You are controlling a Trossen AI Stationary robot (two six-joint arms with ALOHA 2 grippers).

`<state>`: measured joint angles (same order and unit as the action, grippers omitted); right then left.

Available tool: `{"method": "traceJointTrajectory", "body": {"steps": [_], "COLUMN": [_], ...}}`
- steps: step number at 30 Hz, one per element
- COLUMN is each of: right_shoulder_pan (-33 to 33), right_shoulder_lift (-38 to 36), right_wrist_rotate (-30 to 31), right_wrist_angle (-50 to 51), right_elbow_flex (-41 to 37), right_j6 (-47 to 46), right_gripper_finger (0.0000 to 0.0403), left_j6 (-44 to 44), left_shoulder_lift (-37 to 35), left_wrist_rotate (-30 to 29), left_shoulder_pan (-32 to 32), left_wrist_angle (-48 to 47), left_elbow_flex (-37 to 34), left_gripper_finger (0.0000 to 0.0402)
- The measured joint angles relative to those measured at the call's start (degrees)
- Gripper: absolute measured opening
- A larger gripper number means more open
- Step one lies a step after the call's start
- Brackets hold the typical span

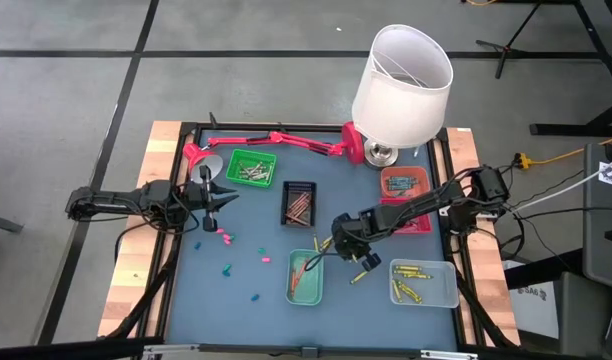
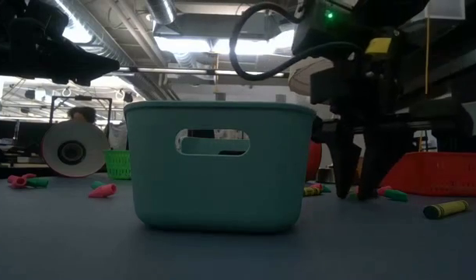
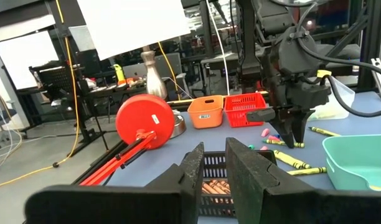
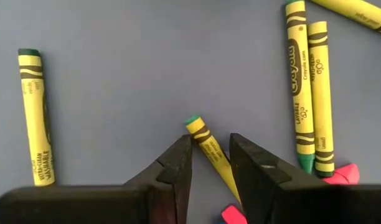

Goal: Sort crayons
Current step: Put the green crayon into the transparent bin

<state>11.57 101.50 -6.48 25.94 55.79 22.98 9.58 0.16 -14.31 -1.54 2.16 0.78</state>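
Note:
Loose yellow-wrapped crayons lie flat on the blue mat, with small pink and teal eraser caps. My right gripper (image 4: 211,139) points steeply down at mid-table (image 1: 338,243), open, with its fingertips close to the mat (image 2: 358,190). Its fingers stand on either side of a yellow-wrapped, green-tipped crayon (image 4: 206,146), which lies slanted between them. More yellow-wrapped crayons (image 4: 309,93) and pink bits (image 4: 343,174) lie close by. My left gripper (image 1: 231,195) waits level at the left, a narrow gap between its fingers (image 3: 214,152), holding nothing.
A teal tray (image 1: 306,292) stands just near of my right gripper, and a clear tray (image 1: 441,290) with yellow crayons stands to its right. Black (image 1: 299,186), green (image 1: 251,155), orange (image 1: 404,172) and red (image 1: 421,224) trays line the far half. A red lamp and another lamp with a white shade (image 1: 401,80) stand at the back.

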Motion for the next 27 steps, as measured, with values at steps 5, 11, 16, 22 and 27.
{"method": "traceJointTrajectory", "body": {"steps": [5, 11, 16, 22, 27], "right_shoulder_pan": [0.02, 0.02, 0.04, 0.02, 0.02], "right_shoulder_lift": [0.38, 0.46, 0.53, 0.54, 0.78], "right_wrist_rotate": [0.89, 0.99, 0.87, 0.91, 0.96], "right_wrist_angle": [-0.25, -0.34, -0.59, -0.79, 0.92], "right_elbow_flex": [0.02, 0.02, 0.02, 0.02, 1.53], "right_j6": [0.02, 0.03, 0.03, 0.03, -0.02], "right_gripper_finger": [0.0111, 0.0098, 0.005, 0.0011, 0.0021], "left_j6": [-0.02, -0.01, -0.02, -0.02, 0.0], "left_shoulder_lift": [-0.01, 0.0, 0.0, -0.02, 0.0], "left_wrist_rotate": [0.0, 0.0, 0.0, 0.0, 0.0], "left_shoulder_pan": [0.0, 0.0, 0.0, 0.01, 0.0], "left_wrist_angle": [0.0, 0.0, 0.02, 0.02, 0.02], "left_elbow_flex": [0.0, 0.0, 0.0, 0.0, 0.0], "left_gripper_finger": [0.0053, 0.0053, 0.0053, 0.0053, 0.0053]}}
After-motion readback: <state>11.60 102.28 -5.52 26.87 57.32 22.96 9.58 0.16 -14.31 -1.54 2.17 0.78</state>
